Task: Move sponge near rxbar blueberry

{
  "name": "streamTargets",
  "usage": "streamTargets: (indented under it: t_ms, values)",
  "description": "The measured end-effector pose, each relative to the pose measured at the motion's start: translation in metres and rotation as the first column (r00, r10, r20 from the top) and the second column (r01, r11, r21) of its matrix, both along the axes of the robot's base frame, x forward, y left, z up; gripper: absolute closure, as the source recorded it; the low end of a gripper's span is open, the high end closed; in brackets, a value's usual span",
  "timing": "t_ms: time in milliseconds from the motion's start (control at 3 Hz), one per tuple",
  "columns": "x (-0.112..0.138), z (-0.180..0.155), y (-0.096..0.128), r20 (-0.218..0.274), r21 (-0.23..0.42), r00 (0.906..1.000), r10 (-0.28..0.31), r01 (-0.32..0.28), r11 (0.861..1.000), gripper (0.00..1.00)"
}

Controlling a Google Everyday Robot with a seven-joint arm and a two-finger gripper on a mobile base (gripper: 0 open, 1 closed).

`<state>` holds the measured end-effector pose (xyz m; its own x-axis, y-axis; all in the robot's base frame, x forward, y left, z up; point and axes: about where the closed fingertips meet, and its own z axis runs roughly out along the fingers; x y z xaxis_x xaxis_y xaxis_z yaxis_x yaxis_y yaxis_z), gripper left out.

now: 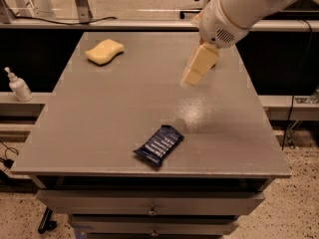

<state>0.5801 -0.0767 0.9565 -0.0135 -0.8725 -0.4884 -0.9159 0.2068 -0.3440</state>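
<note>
The pale yellow sponge (104,51) lies on the grey table (99,113) at its far left. The rxbar blueberry (159,145), a dark blue wrapper with white lettering, lies near the front edge, slightly right of centre. My gripper (192,77) hangs above the table's far right-centre, its pale yellow fingers (199,63) pointing down and to the left. It holds nothing. It is well to the right of the sponge and well behind the bar.
A white pump bottle (19,85) stands on a lower shelf left of the table. My white arm (234,11) comes in from the upper right and covers the table's far right corner. Drawers (149,203) sit under the front edge.
</note>
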Motion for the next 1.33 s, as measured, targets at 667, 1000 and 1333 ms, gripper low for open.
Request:
streamTargets:
  t_ms: [667, 1000, 1333]
  values:
    - [0.061, -0.014, 0.064, 0.007, 0.126, 0.9997, 0.025, -0.026, 0.992, 0.00]
    - [0.094, -0.019, 0.089, -0.005, 0.207, 0.9999, 0.013, -0.011, 0.978, 0.00]
    - [0.120, -0.030, 0.112, -0.032, 0.283, 0.9994, -0.016, 0.024, 0.959, 0.00]
